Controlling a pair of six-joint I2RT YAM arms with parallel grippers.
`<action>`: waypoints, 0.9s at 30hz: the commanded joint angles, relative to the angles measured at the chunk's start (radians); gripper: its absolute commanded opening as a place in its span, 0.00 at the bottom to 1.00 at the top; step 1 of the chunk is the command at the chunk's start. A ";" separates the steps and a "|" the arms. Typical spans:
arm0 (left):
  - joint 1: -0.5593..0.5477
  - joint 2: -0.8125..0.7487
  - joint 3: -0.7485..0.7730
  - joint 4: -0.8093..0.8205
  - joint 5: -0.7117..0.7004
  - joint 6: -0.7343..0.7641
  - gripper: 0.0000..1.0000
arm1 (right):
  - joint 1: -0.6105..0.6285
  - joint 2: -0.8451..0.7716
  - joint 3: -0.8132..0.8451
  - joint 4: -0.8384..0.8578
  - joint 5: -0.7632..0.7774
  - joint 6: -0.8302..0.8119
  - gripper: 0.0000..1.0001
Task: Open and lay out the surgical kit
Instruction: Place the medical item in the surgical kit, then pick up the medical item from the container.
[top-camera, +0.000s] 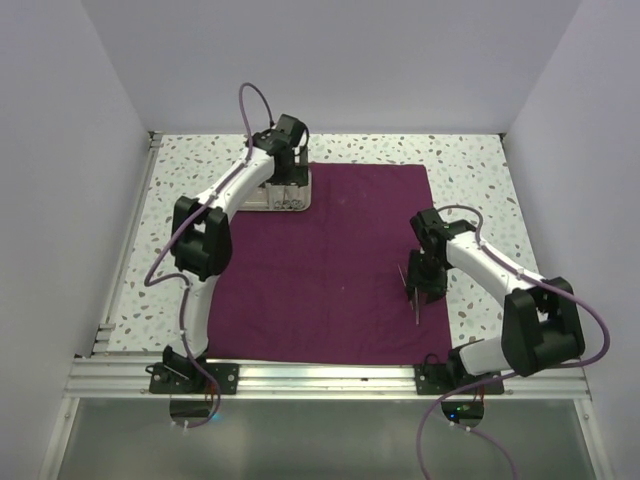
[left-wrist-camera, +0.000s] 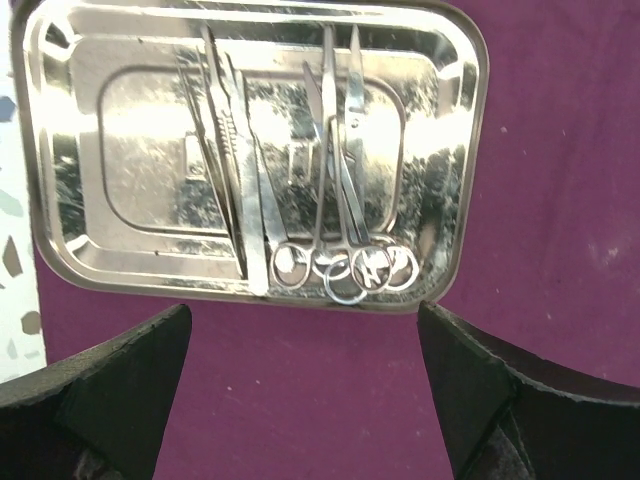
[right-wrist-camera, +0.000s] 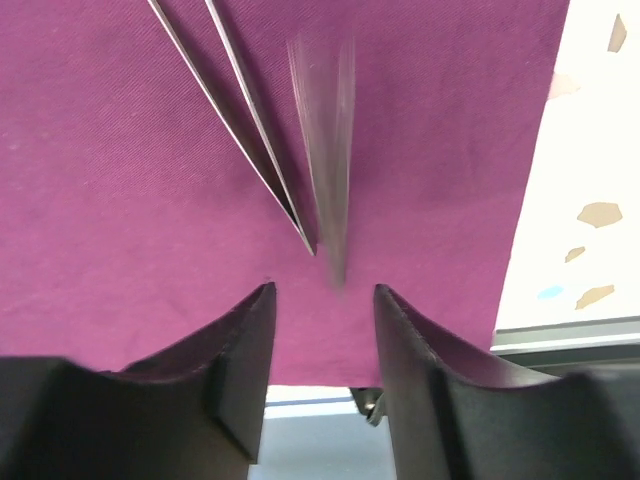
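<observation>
1. Dark magenta-purple cloth wrap (top-camera: 330, 270), flat on the speckled surface (top-camera: 470, 160).
2. Shiny rectangular steel tray (left-wrist-camera: 140, 150) on the cloth's far-left corner, with the left gripper (left-wrist-camera: 305, 350) above it, spread wide.
3. By the cloth's right edge, the right gripper (right-wrist-camera: 325, 330) is narrowly parted, empty.
4. Thin silver tweezers (right-wrist-camera: 240, 120) lying on the cloth there.

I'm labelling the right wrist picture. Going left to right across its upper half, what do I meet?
Bare purple cloth → tweezers → a thin metal tool, too blurred to name → more cloth → speckled table.
</observation>
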 joint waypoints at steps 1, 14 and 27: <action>0.016 0.025 0.081 -0.011 -0.056 0.051 0.98 | 0.001 0.005 0.045 -0.009 0.046 0.006 0.51; 0.123 0.101 0.057 0.055 -0.086 0.103 0.72 | 0.001 -0.052 0.286 -0.187 0.088 0.015 0.57; 0.170 0.212 0.068 0.110 -0.025 0.097 0.61 | 0.001 -0.030 0.332 -0.236 0.092 0.018 0.56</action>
